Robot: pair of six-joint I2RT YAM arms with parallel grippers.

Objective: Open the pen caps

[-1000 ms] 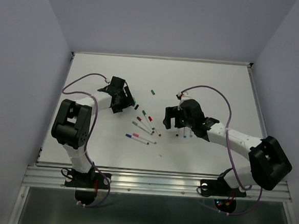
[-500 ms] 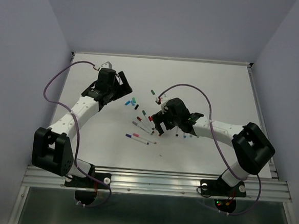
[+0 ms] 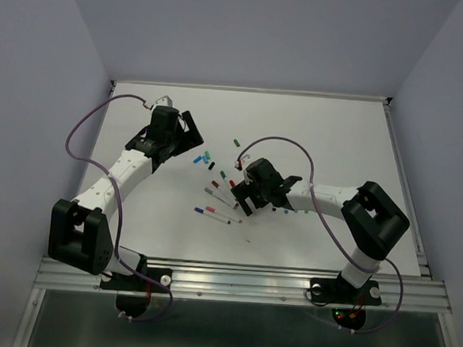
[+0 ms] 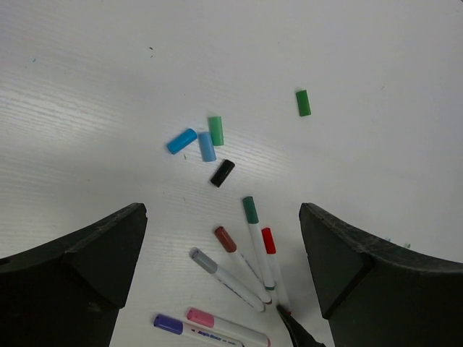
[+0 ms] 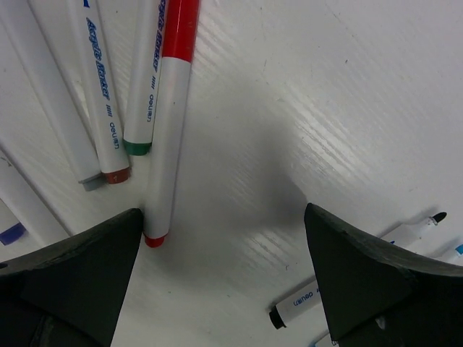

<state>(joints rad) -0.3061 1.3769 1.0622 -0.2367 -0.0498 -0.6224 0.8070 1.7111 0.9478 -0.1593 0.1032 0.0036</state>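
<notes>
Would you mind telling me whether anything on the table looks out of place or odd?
Nothing looks damaged or spilled. One dark green cap lies alone, apart from the loose cluster of caps beside the capped pens.

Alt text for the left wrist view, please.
Five loose pen caps lie on a white table: blue, light blue, green and black clustered, another green cap apart to the right. Nearer the camera, six capped pens lie between the open left end effector's dark fingers.
</notes>
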